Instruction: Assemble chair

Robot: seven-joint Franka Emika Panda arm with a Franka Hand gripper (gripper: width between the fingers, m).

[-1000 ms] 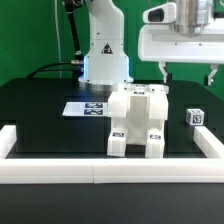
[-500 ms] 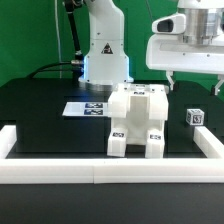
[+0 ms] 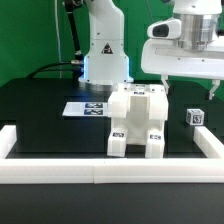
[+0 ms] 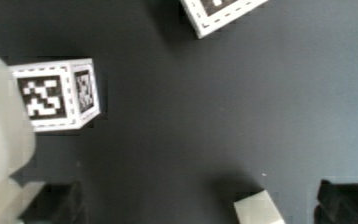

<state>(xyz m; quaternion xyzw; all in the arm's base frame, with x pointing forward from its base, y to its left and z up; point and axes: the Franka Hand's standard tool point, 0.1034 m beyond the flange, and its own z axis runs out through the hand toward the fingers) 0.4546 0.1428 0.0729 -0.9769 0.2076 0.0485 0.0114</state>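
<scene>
Gripper (image 3: 189,84) wide open, empty, upper right in the exterior view, above the cube (image 3: 196,117). An off-centre descent could knock it aside.

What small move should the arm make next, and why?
Probably shift the gripper over the small cube and start lowering, fingers open. The gripper hangs empty above the parts. The cube stands alone, apart from the part-built chair, on the exterior view's right. The wrist view shows the cube not yet centred between the fingers.
</scene>
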